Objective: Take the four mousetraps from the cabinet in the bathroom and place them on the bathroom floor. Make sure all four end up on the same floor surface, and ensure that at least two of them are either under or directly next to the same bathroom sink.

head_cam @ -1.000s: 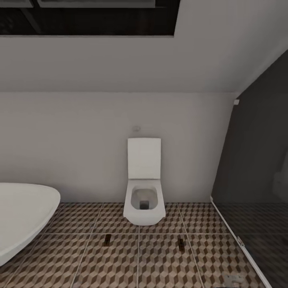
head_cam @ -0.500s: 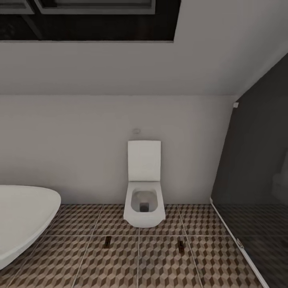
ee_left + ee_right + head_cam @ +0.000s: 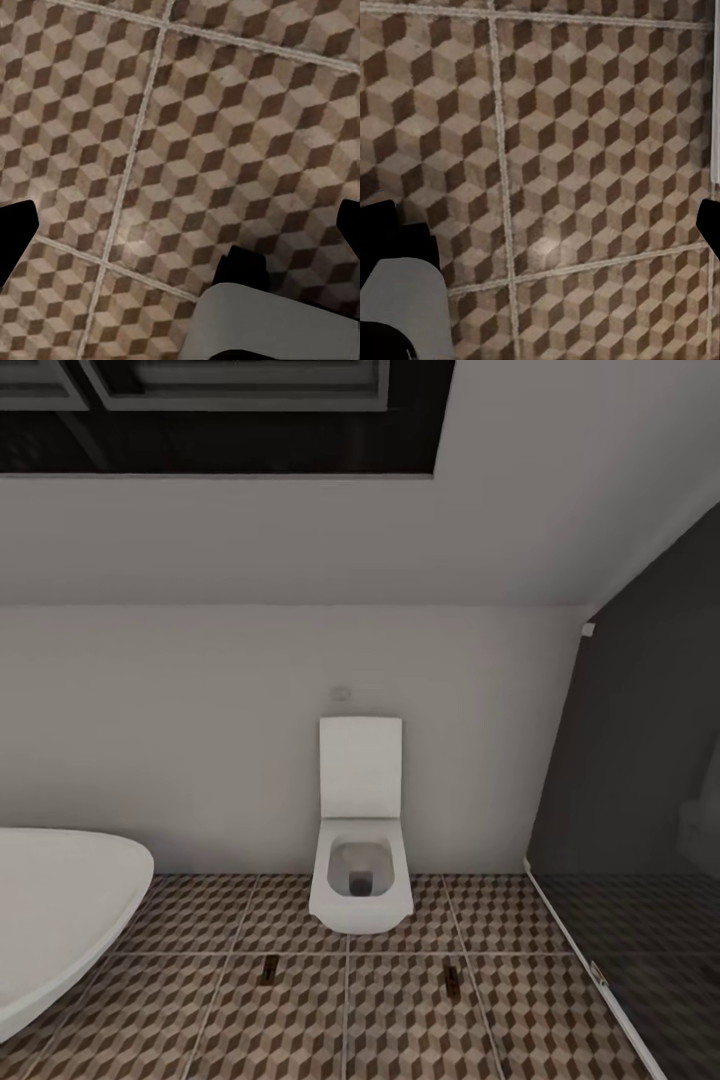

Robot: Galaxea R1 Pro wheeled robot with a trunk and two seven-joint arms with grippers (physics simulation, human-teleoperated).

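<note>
Both grippers: left gripper (image 3: 180, 225) and right gripper (image 3: 547, 225) spread, empty, over bathroom floor (image 3: 400, 1030). Two mousetraps (image 3: 269, 968) (image 3: 453, 976) on the floor, in front of one toilet (image 3: 360, 860). One bathtub (image 3: 50, 910) at left. Head camera has tilted up since earlier; things unmoved.

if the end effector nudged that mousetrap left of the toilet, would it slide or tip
Probably slide: the mousetrap lies flat and low on the bathroom floor, so tipping seems unlikely. It looks small, likely light, and the tiles look smooth, so it may skid.
</note>
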